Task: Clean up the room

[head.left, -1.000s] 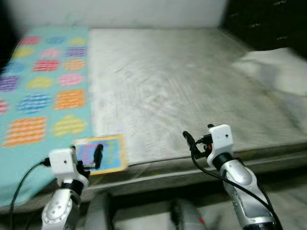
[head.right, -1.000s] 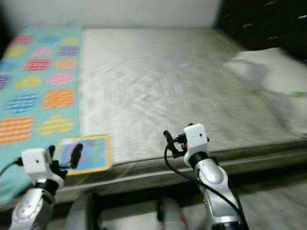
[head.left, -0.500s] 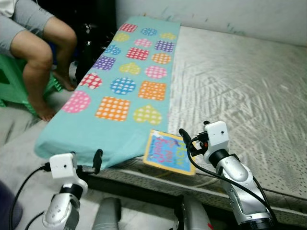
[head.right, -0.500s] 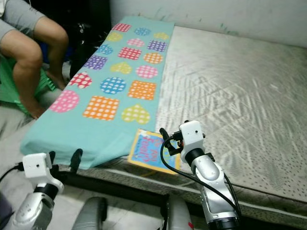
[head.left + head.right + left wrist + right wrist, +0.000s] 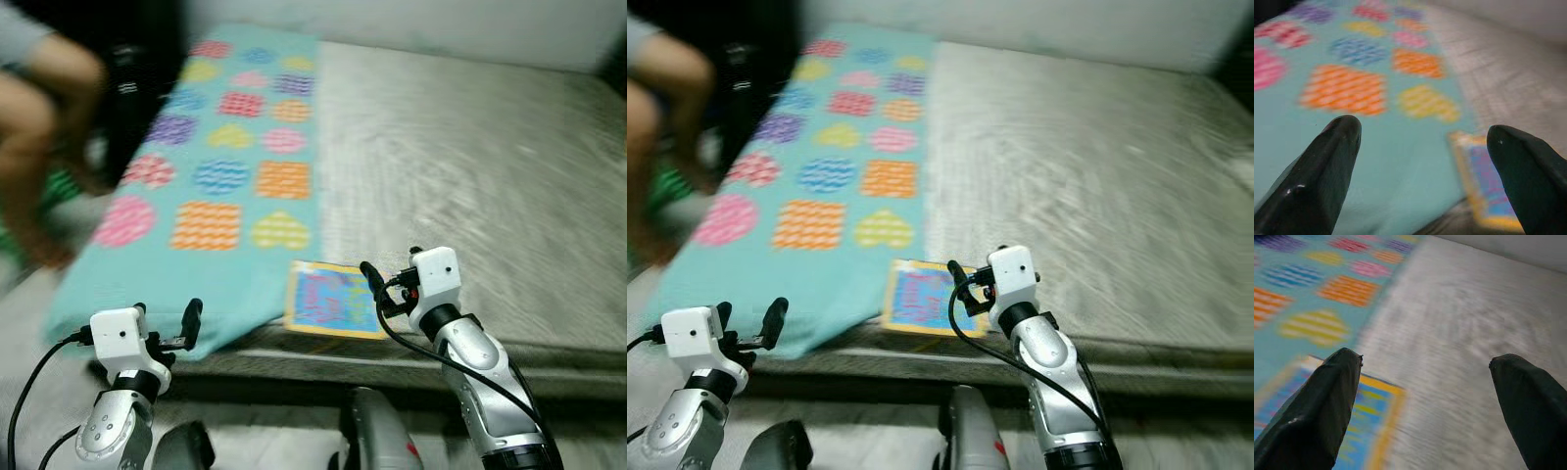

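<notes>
A colourful book (image 5: 333,299) with a yellow border lies flat on the near edge of a grey mattress (image 5: 470,166). It sits beside a teal blanket (image 5: 230,186) patterned with bright hearts and squares. My right gripper (image 5: 392,269) hovers open well above the book's right edge. In the right wrist view the book (image 5: 1371,401) lies under one finger of the open right gripper (image 5: 1425,360). My left gripper (image 5: 168,315) stands open in front of the blanket's near corner. The left wrist view looks between the open fingers of that gripper (image 5: 1422,132) at the blanket and the book (image 5: 1484,191).
A seated person's bare legs (image 5: 34,137) are blurred at the far left, next to a dark object (image 5: 137,88) by the bed. A pale wall (image 5: 411,24) runs behind the mattress. The bed's front edge (image 5: 392,352) lies just before my arms.
The camera has swung, first left and then a little back right, and the picture is blurred. Both grippers stay open, and the book lies where it was on the mattress edge.
</notes>
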